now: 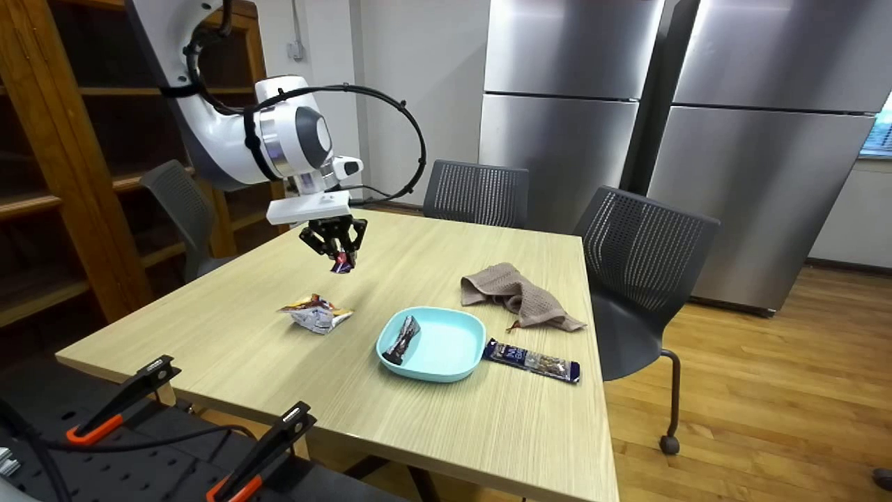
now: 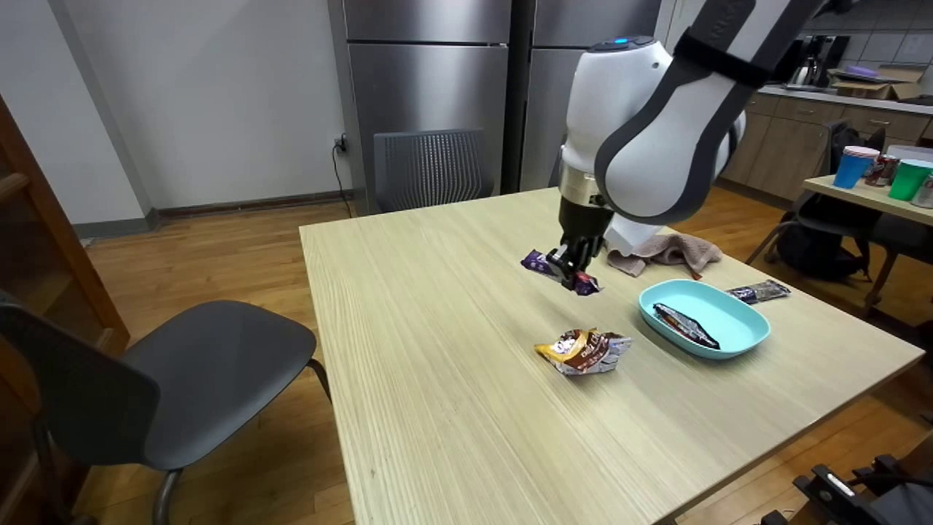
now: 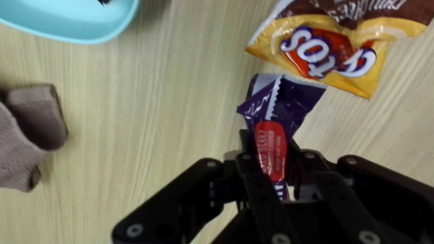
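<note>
My gripper [image 1: 341, 252] is shut on a purple-wrapped bar with a red label [image 3: 270, 145] and holds it above the table. In an exterior view the bar's purple end [image 2: 538, 262] sticks out past the fingers [image 2: 572, 271]. The wrist view shows the fingers [image 3: 269, 149] on both sides of the bar; its lower part is partly hidden. A crumpled yellow, brown and silver snack bag [image 2: 585, 351] lies on the table near the gripper, also in the wrist view [image 3: 325, 51]. A light-blue tray [image 1: 453, 348] holds a dark-wrapped bar [image 1: 402, 340].
A dark blue bar packet [image 1: 533, 360] lies beside the tray. A brown cloth [image 1: 516, 293] lies crumpled behind the tray, also in the wrist view [image 3: 20, 142]. Grey chairs [image 1: 641, 265] stand round the wooden table [image 1: 418, 258]. Clamps [image 1: 265, 446] sit at its edge.
</note>
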Controlling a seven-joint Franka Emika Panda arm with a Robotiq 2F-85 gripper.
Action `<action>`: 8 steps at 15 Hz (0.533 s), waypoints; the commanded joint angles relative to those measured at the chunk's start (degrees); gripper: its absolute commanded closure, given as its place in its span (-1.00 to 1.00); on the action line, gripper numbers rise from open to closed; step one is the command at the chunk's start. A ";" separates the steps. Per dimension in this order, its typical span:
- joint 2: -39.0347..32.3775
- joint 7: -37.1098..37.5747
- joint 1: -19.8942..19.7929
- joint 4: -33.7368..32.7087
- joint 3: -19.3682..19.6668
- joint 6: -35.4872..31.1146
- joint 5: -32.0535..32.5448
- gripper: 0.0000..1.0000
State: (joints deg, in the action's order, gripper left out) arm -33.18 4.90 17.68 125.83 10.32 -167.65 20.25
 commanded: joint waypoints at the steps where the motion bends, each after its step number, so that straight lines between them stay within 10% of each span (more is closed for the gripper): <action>1: 6.19 1.40 -1.77 8.24 2.82 -2.16 -0.89 0.89; 8: 10.04 -1.21 -8.99 15.43 4.15 -4.82 -3.03 0.89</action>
State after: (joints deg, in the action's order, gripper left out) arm -26.63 5.28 11.78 137.19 15.30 -170.92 19.03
